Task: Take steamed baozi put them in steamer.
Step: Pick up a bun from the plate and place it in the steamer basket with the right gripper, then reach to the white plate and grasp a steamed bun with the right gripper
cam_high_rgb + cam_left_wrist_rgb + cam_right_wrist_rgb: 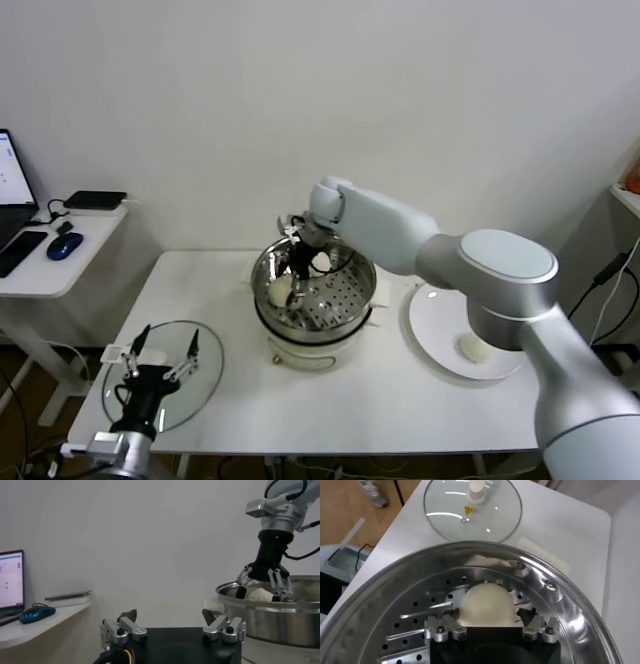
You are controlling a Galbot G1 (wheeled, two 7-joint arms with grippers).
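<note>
Right tool (492,630) is spread wide, straddling a baozi (486,605) that sits on the steamer (410,625) floor. If a finger drags on the lift, the bun rolls. Left tool (160,352) hangs open over the glass lid (205,375).

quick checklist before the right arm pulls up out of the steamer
1. Bun resting on the steamer floor: ok.
2. Right gripper open, fingers apart on either side of the bun: ok.
3. Fingers fully off the bun: cannot tell.
4. Other bun on the plate: ok.
5. Left gripper open over the lid, clear of the steamer: ok.
</note>
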